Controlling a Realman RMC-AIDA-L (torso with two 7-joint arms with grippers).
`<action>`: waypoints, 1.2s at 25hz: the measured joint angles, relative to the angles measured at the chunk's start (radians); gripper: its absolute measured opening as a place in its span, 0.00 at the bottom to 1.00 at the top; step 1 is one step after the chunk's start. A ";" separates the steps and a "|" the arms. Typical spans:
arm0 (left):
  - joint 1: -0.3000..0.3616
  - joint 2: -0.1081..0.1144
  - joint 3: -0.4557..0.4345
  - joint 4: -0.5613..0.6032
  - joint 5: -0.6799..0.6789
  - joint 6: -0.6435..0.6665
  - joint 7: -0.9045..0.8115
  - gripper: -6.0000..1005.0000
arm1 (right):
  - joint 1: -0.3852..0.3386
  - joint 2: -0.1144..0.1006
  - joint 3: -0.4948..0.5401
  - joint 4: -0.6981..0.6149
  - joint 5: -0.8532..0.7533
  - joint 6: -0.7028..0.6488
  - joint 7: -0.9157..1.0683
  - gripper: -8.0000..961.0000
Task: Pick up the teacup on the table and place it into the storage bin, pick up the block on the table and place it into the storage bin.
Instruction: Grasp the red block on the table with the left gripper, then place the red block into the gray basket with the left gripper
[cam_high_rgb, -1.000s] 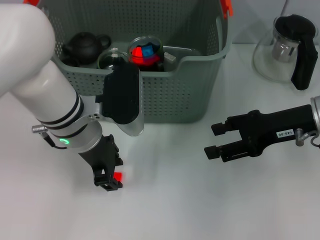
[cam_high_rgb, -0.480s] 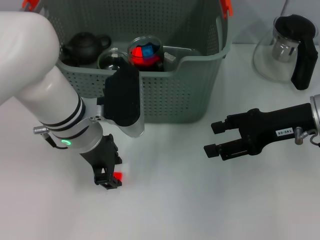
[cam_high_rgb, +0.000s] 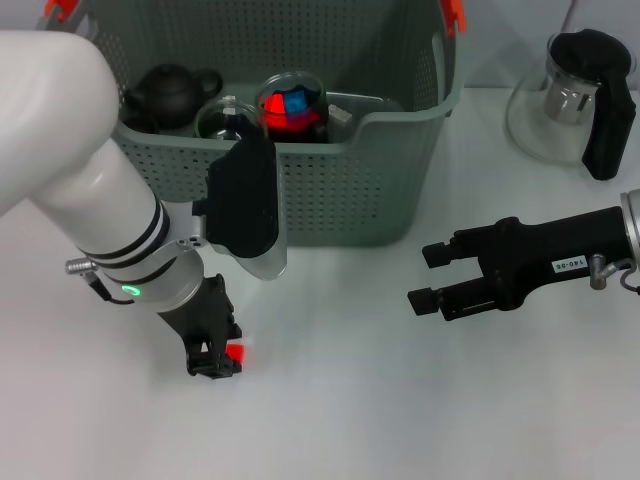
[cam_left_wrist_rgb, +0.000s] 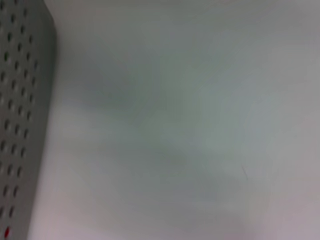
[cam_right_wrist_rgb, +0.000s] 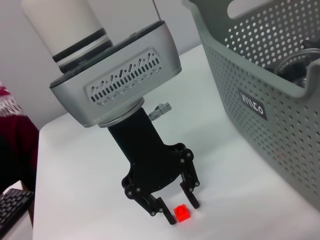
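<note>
A small red block (cam_high_rgb: 237, 353) lies on the white table in front of the storage bin (cam_high_rgb: 340, 190). My left gripper (cam_high_rgb: 218, 365) is down at the table with its black fingers open. In the right wrist view they straddle the block (cam_right_wrist_rgb: 182, 214), one fingertip (cam_right_wrist_rgb: 168, 218) on each side. A clear glass teacup (cam_high_rgb: 225, 117) sits inside the bin. My right gripper (cam_high_rgb: 428, 280) hovers open and empty over the table to the right of the bin. The left wrist view shows only the bin's wall (cam_left_wrist_rgb: 20, 125) and bare table.
The bin also holds a black teapot (cam_high_rgb: 168, 90) and a glass cup with red and blue pieces (cam_high_rgb: 290, 100). A glass teapot (cam_high_rgb: 575, 95) with a black handle stands at the back right. A black label (cam_right_wrist_rgb: 254, 105) marks the bin's front.
My left arm has shifted slightly left and toward the table's front edge; the block has stayed in place. The right arm has not moved.
</note>
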 joint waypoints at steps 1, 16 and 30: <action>0.000 0.000 0.000 0.000 0.000 0.001 0.000 0.40 | 0.000 0.000 0.000 0.000 0.000 0.000 0.000 0.87; 0.009 -0.002 -0.001 0.029 -0.011 0.010 -0.002 0.26 | -0.001 0.000 0.000 0.000 0.002 0.001 0.000 0.87; -0.113 0.010 -0.493 0.264 -0.411 0.511 -0.051 0.24 | -0.001 -0.001 0.000 0.000 -0.001 -0.007 -0.003 0.87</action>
